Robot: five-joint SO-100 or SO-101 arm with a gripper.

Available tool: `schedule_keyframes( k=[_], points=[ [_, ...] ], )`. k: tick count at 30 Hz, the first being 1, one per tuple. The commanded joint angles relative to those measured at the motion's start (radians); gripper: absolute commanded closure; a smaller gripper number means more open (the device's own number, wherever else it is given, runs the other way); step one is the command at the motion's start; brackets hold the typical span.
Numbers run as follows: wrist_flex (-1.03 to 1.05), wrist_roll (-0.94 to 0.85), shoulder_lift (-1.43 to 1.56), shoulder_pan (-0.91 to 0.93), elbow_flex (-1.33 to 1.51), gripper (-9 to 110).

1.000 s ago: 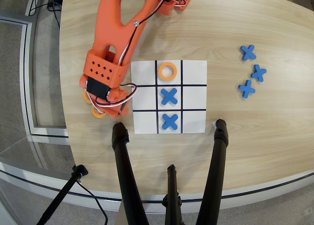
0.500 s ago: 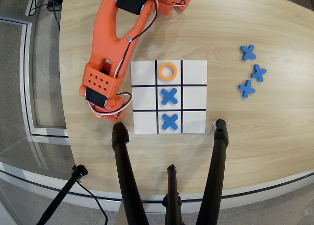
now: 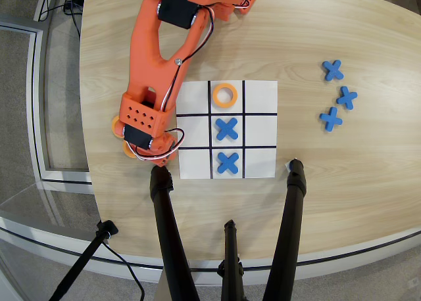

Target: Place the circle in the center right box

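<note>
While arm reaches down at 9 o'clock of the paper grid (image 3: 227, 129), overhead view logs as follows. Item 1: orange arm (image 3: 158, 58), wrist block low over table (image 3: 342, 176) just off grid's 9 o'clock edge. Fingers hidden under wrist; apart or together, cannot tell. Item 2: orange circle pieces, approx two, peeking out from under wrist (image 3: 117, 125); exact count unclear, grip unconfirmed. Item 3: one circle already on grid (image 3: 224, 95), 12 o'clock cell. Item 4: blue crosses, centre cell (image 3: 227, 128) and 6 o'clock cell (image 3: 227, 162). Item 5: three spare crosses (image 3: 339, 94), close together at 2 o'clock. Item 6: center right box (image 3: 260, 129), blank, 3 o'clock cell.

Step, by judgement: pickup stage at circle stock. Next: secure one circle, lift clear, carry across over centre cross w/o snagging it, lower flat inside 3 o'clock cell.
</note>
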Motion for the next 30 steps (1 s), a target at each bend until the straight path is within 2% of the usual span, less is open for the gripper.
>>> schedule_keyframes(
  k=[1,12,24,30],
  points=[
    [-0.003,0.005,-0.002,-0.005,-0.043,83],
    [-0.014,0.006,-0.072,0.011,-0.048,84],
    [-0.014,0.025,-0.069,0.005,-0.005,102],
    [-0.014,0.048,-0.061,0.0,0.002,102]
  ],
)
